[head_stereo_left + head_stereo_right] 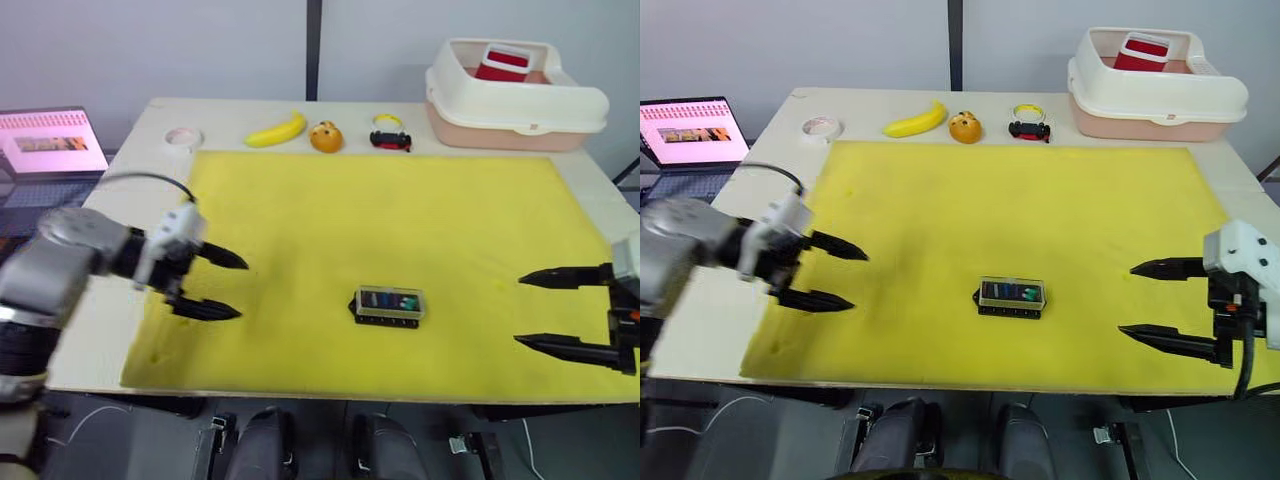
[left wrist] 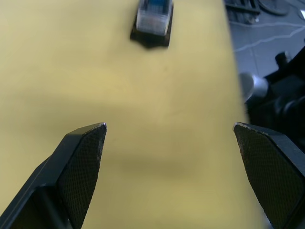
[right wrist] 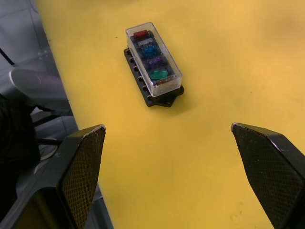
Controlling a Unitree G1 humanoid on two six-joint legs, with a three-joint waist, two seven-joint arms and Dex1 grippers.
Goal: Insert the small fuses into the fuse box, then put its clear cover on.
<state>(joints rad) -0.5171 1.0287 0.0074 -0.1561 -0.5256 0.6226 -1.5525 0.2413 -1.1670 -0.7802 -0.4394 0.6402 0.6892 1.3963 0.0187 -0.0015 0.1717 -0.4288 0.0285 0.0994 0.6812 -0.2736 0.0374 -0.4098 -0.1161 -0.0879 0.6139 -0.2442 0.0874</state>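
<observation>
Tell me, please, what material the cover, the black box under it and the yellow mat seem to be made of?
The clear cover looks like glossy transparent plastic: the coloured fuses show through it. The fuse box seems moulded matte black plastic, with ribbed edges. The yellow mat is probably foam or soft rubber: dull, no shine.

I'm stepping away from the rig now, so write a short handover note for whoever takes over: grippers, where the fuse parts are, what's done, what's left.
Left gripper: open, empty, over the left part of the yellow mat.
Right gripper: open, empty, over the mat's right edge.
Fuse box: on the mat between the two grippers, near the front edge, touched by neither.
Clear cover: on the box.
Small fuses: red, blue, purple and green show through the cover, seated in a row; others cannot be made out.
Done: fuses in, cover on, as far as visible.
Left: perhaps only checking that the cover is fully seated.
</observation>
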